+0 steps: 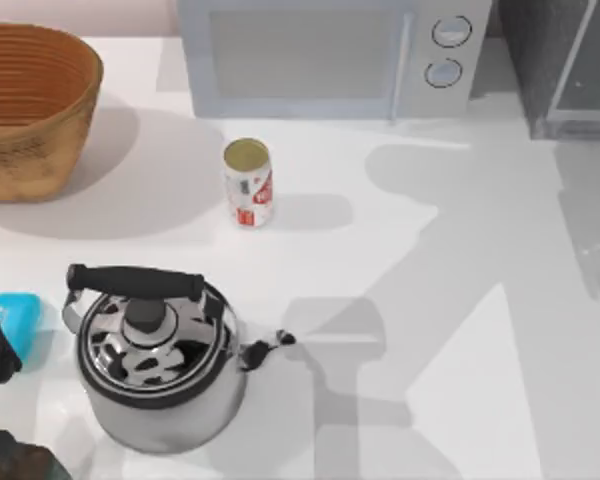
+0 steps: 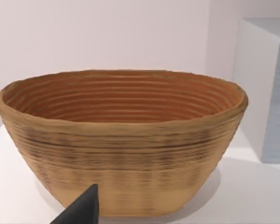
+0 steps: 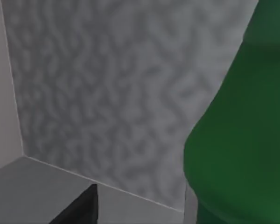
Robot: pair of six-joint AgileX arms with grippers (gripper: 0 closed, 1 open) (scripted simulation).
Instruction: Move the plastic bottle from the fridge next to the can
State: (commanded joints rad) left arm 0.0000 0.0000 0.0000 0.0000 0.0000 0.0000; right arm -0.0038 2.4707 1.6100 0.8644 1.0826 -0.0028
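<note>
Plastic bottle (image 3: 242, 140): a green curved body close in front of the right pincer's camera, inside the fridge; the shoulder narrows upward, so its long axis appears upright (cap and label are out of frame).
Right pincer (image 3: 77, 207): one dark fingertip shows low in the right wrist view, over the fridge's grey floor, beside the bottle and apart from it; whether the fingers are wide or narrow cannot be told.
Fridge (image 1: 565, 65): dark grey cabinet at the worktop's far right corner, with a mottled grey inner wall (image 3: 107, 93) beyond the pincer.
Can (image 1: 248, 183): white with red markings, upright on the worktop, in front of the microwave (image 1: 330, 55).
Left pincer (image 2: 81, 210): a dark fingertip facing the woven basket (image 2: 121, 140) at the far left; its opening cannot be told.
Worktop (image 1: 460, 300): plain white, carrying a steel kettle (image 1: 155, 360) with a black handle near the front left, and a blue object (image 1: 20, 320) just left of the kettle.
Room: pale wall behind the basket.
</note>
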